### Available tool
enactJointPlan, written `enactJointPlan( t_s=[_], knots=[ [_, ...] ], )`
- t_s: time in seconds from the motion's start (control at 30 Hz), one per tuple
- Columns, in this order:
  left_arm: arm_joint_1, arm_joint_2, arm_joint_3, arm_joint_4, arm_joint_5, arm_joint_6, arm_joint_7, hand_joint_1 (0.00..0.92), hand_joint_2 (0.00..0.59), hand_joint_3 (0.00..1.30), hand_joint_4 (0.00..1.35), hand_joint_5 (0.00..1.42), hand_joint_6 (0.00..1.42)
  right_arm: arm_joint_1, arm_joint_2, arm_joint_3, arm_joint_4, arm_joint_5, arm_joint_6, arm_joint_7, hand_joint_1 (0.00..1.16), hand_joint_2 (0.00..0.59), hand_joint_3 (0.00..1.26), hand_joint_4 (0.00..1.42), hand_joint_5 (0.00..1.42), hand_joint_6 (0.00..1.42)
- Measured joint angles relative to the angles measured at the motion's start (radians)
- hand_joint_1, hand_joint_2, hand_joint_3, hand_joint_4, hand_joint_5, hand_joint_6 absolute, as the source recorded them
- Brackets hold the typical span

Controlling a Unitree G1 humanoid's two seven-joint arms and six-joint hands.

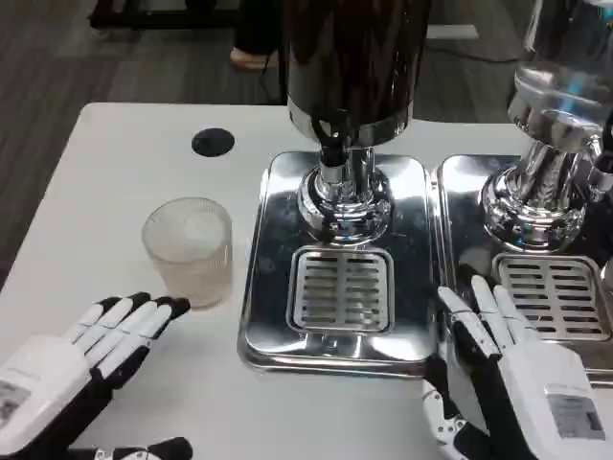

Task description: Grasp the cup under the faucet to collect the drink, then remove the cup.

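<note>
I see the clear plastic cup (189, 251) standing upright on the white table (115, 163), left of the chrome drip tray (335, 287) and not under the faucet (333, 158). My left hand (81, 359) lies spread with nothing in it, fingertips just short of the cup's base. My right hand (508, 369) hovers with fingers extended and apart, holding nothing, between the two dispensers' trays.

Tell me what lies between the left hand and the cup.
Nothing: in the head view only bare white table separates the left hand from the cup.
</note>
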Motion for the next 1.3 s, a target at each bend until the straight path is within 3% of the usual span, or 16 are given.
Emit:
enactJointPlan(
  t_s=[0.43, 0.63, 0.73, 0.93, 1.3],
  knots=[
    [-0.003, 0.000, -0.005, 0.008, -0.003, -0.018, 0.002, 0.000, 0.113, 0.00, 0.00, 0.00, 0.01, 0.003, 0.000, 0.000, 0.000, 0.003, 0.000, -0.002, 0.51, 0.585, 0.16, 0.00, 0.00, 0.11],
    [-0.013, 0.000, -0.009, 0.023, -0.021, -0.037, 0.002, 0.000, 0.096, 0.00, 0.00, 0.00, 0.09, 0.003, 0.001, 0.000, 0.000, 0.003, 0.000, -0.003, 0.50, 0.586, 0.16, 0.00, 0.00, 0.11],
    [-0.020, -0.007, -0.008, 0.055, -0.085, -0.051, 0.000, 0.000, 0.091, 0.00, 0.00, 0.00, 0.15, 0.002, 0.002, -0.001, 0.000, 0.005, 0.000, -0.003, 0.50, 0.586, 0.16, 0.00, 0.00, 0.11],
    [-0.042, -0.021, 0.005, 0.092, -0.192, -0.047, -0.014, 0.000, 0.076, 0.00, 0.00, 0.01, 0.12, 0.004, 0.005, -0.001, 0.000, 0.008, -0.001, -0.003, 0.48, 0.586, 0.16, 0.00, 0.00, 0.13],
    [-0.143, -0.065, 0.006, 0.127, -0.261, 0.092, -0.085, 0.000, 0.058, 0.00, 0.00, 0.07, 0.14, 0.006, 0.014, -0.001, 0.000, 0.013, -0.001, -0.003, 0.47, 0.586, 0.16, 0.00, 0.00, 0.13]
  ],
)
